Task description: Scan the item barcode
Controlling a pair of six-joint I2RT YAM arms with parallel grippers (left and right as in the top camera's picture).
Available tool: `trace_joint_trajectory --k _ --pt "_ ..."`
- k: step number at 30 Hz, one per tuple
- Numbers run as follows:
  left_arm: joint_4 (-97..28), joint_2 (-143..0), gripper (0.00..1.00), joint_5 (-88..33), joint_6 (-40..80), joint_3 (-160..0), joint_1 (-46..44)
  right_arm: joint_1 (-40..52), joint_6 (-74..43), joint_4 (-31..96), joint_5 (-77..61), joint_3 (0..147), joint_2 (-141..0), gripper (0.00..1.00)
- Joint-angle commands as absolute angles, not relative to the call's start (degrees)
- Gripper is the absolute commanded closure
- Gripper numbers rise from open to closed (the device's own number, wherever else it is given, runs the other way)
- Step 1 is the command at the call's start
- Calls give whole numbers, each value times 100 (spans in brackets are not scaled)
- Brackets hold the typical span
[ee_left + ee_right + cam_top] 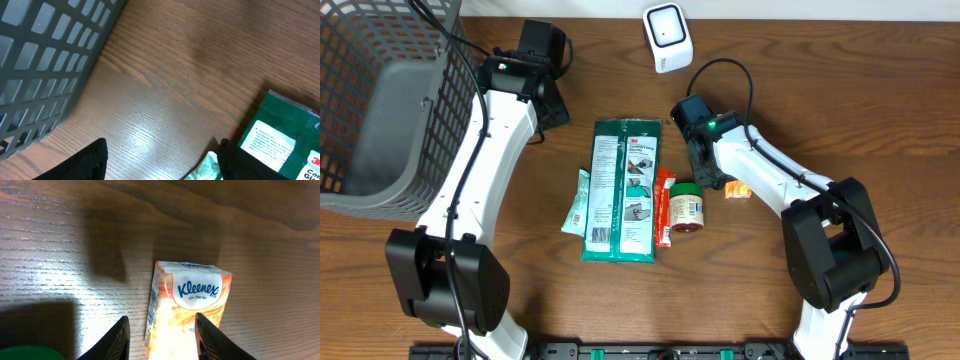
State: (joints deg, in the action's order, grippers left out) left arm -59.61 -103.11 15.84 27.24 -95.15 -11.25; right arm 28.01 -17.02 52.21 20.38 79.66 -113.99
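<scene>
Orange-and-white Kleenex pack (187, 307) lying flat

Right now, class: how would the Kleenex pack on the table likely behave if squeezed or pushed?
The Kleenex pack looks like film-wrapped tissues, so it is probably light and squashy under a squeeze. Its glossy wrap may be slippery. Lying flat on the table, it would likely slide, not roll or tip.

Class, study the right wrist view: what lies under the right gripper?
A Kleenex pack lies on the table under the right gripper. Its underside and near end are hidden.
</scene>
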Motion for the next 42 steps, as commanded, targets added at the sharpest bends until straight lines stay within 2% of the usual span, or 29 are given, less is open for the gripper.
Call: trace_joint_trajectory --k 1,9,21,22,26,30,37,42 --pt "-5986 -10374 29 1721 2821 -9483 -1120 2805 -2010 5183 2121 7826 -11391 63" --pt "-5986 -10374 30 1721 2818 -9483 -1120 2805 -2121 4853 2309 7494 -11391 62" --pt "-5986 -10374 30 1721 2821 -9483 -1120 2808 -2318 4431 2292 7011 -11391 68" --pt "-5986 -10374 29 1721 2821 -9483 -1120 2808 -2322 4405 2263 6987 -11391 70" --pt "-5988 -10374 30 1721 2818 -9483 -1120 2808 -2316 4480 2078 7089 -11358 99" --pt "-5986 -10374 29 1721 2821 -9483 -1120 2733 -2309 4727 1782 7408 -11065 99" --pt "-5986 -10374 29 1721 2821 -9483 -1120 2222 -1907 4831 71 7513 -10151 99" --pt "-5986 -10374 29 1721 2821 -9483 -1120 1525 -1404 4836 -1868 7511 -9848 99"
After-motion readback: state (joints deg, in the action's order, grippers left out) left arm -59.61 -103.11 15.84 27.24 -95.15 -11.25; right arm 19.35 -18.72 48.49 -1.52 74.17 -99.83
